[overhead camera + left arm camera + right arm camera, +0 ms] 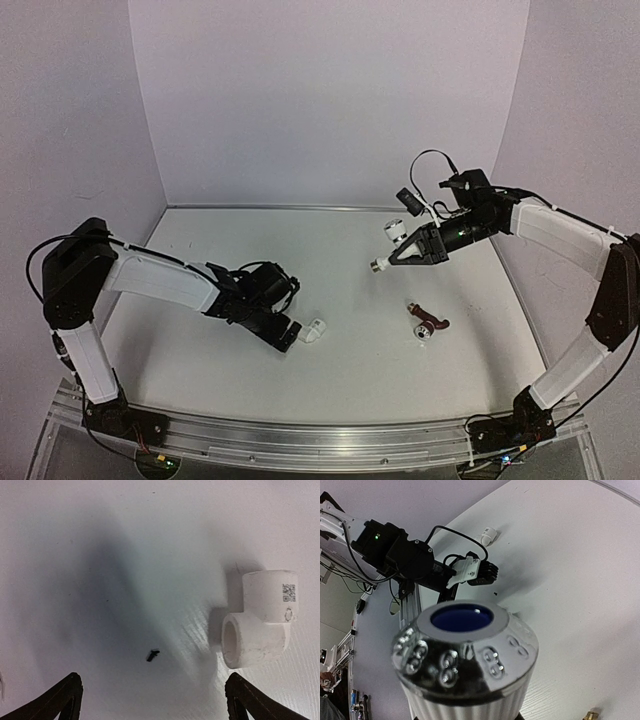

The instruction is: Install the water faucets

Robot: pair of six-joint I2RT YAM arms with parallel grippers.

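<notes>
**Item 1: water faucet** [393,234]. White tap with a ribbed body, a silvery knob with a blue centre [462,619] and a brass threaded end [377,266]. It is carried in the air over the far right of the table, grasped by the right gripper [395,256], whose jaws are clamped on its body. The long axis runs from the knob at the far side to the brass end at the near left, tilted down toward the table.

**Item 2: white elbow pipe fitting** [316,329]. It lies on the table [200,370] near centre, apart from the faucet and to its near left. One round socket [231,637] faces the left wrist camera.

**Item 3: left gripper** [291,336]. The jaws are spread wide and hold nothing. The fitting sits just ahead of them, off toward the right fingertip [245,695] rather than centred between the two.

**Item 4: small dark red-brown piece with a pale round end** [427,322]. It is on the table at near right; its type cannot be told.

**Governing relation:** the brass end points roughly along the line to the fitting. The left arm is the nearer one for steadying it, and the socket's facing probably needs to meet that thread.
</notes>
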